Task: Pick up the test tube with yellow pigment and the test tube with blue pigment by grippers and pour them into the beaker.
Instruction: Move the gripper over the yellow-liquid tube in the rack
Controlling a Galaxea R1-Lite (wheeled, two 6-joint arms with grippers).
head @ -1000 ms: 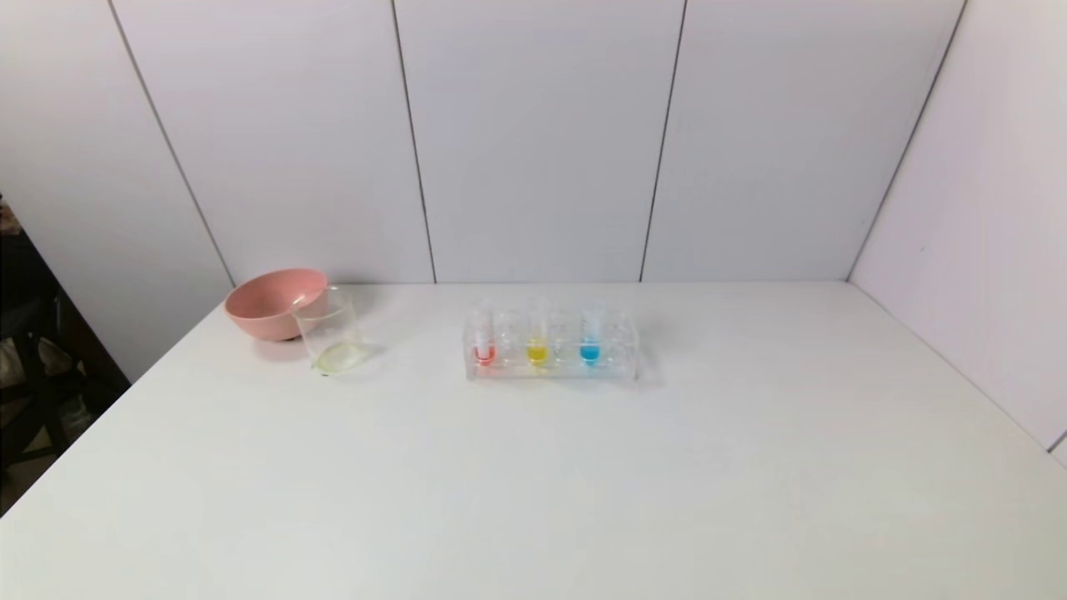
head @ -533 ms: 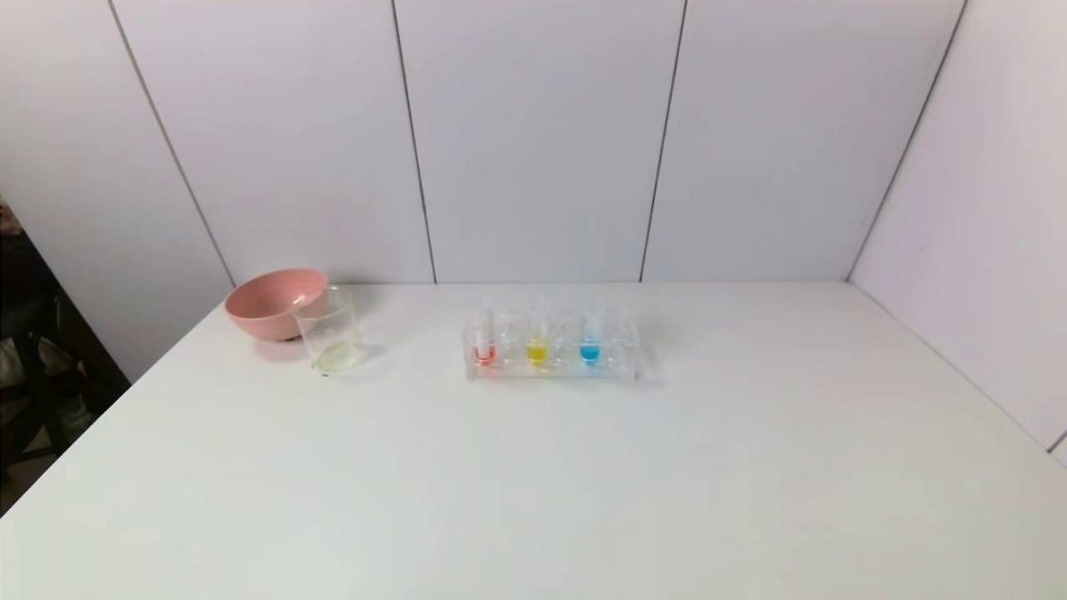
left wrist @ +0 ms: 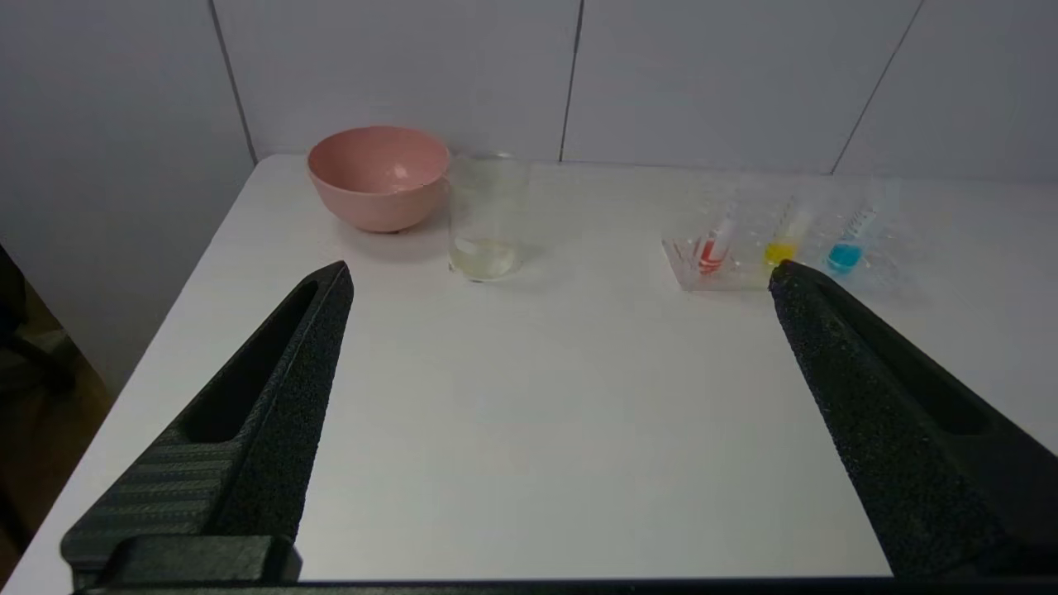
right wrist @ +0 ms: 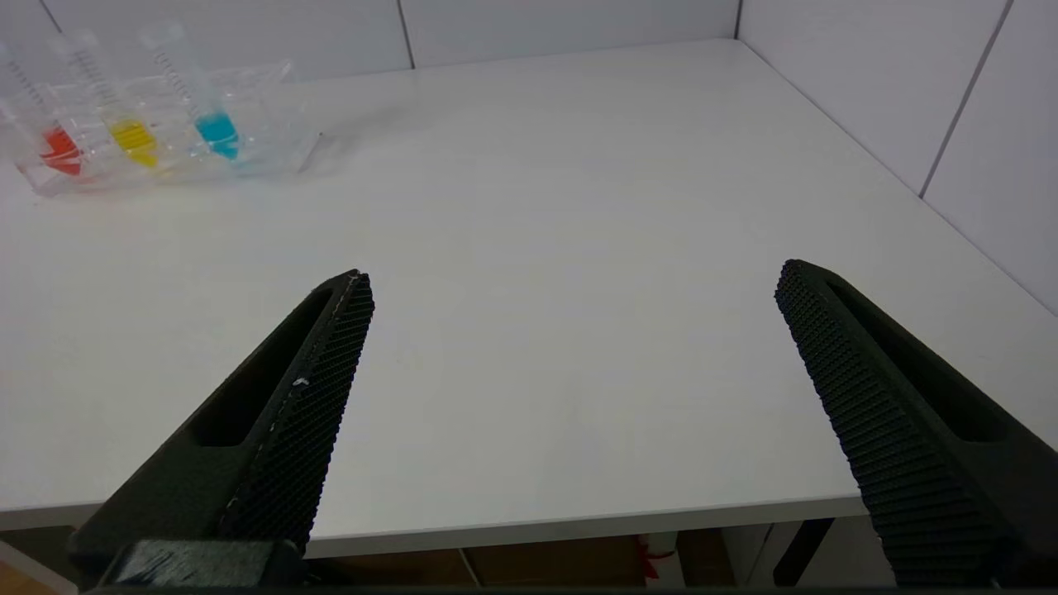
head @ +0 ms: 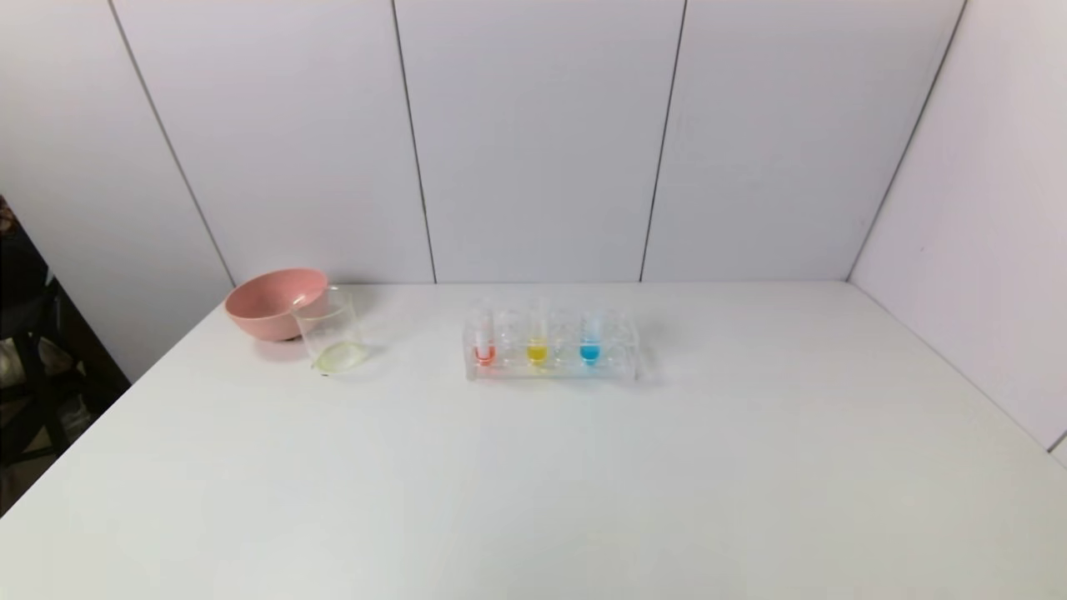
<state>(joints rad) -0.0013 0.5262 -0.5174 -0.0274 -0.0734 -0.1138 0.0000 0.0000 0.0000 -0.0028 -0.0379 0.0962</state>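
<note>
A clear rack [head: 552,365] stands mid-table and holds three tubes upright. The test tube with yellow pigment [head: 537,337] [left wrist: 783,241] [right wrist: 116,111] is the middle one. To its right is the test tube with blue pigment [head: 590,337] [left wrist: 848,246] [right wrist: 201,101]. The beaker [head: 330,332] [left wrist: 486,216] stands left of the rack, a thin pale-yellow layer at its bottom. Neither arm shows in the head view. My left gripper [left wrist: 559,277] is open, back near the table's front edge, nothing between its fingers. My right gripper [right wrist: 573,283] is open too, by the front edge.
A pink bowl [head: 271,302] [left wrist: 380,175] sits just behind and left of the beaker. A red-tipped tube [head: 484,337] [right wrist: 45,124] stands at the rack's left end. White walls close the back and right sides. The table's left edge drops off beside the bowl.
</note>
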